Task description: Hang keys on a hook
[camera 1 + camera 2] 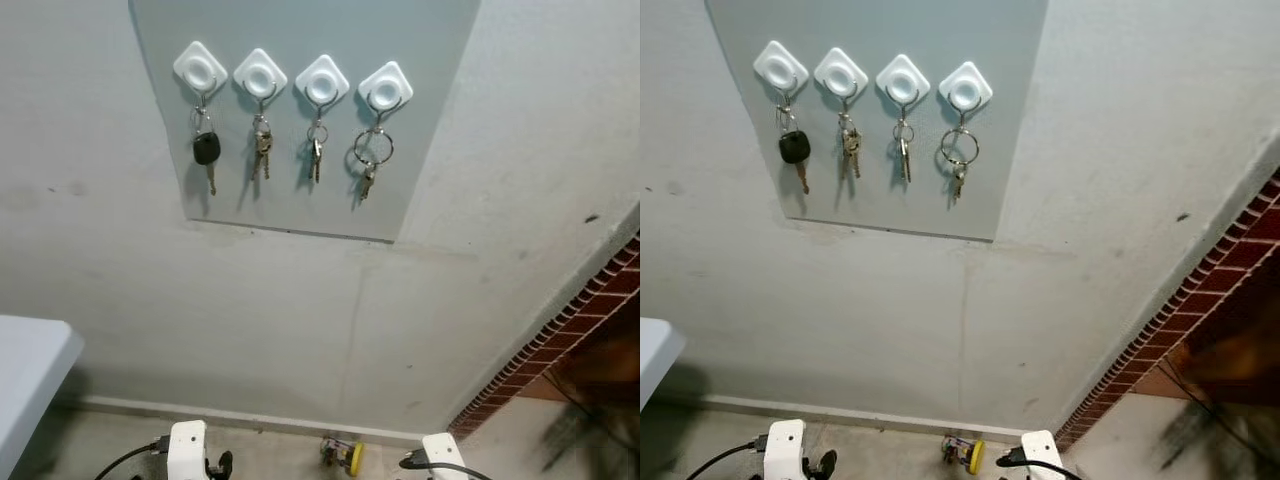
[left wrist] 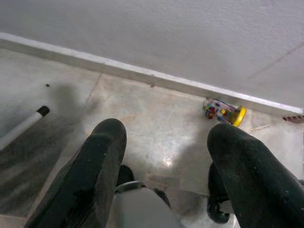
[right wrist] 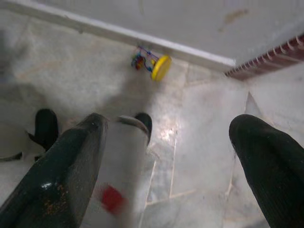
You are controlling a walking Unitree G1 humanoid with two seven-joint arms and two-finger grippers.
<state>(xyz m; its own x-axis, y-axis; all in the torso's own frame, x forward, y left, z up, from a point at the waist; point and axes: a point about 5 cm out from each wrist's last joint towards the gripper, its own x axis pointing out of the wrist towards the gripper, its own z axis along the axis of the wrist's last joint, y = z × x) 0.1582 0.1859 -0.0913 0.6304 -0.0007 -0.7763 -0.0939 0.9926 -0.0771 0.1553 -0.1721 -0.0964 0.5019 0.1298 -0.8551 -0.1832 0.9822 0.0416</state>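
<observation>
**Four hooks, four key sets**

At upper centre, four white hooks point(image 1: 260, 73) line a grey panel point(image 1: 430, 120), each carrying one set of keys point(image 1: 207, 150). Low in the frame, both arms are cut off. The left pincer point(image 2: 164, 156) and right pincer point(image 3: 171, 156) gape wide, empty, above the floor point(image 2: 156, 123), where a small toy point(image 3: 152, 61) lies.

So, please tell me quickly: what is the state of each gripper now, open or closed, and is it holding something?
Left gripper: open, holding nothing, pointing down at the floor.
Right gripper: open, holding nothing, also hanging over the floor.
</observation>
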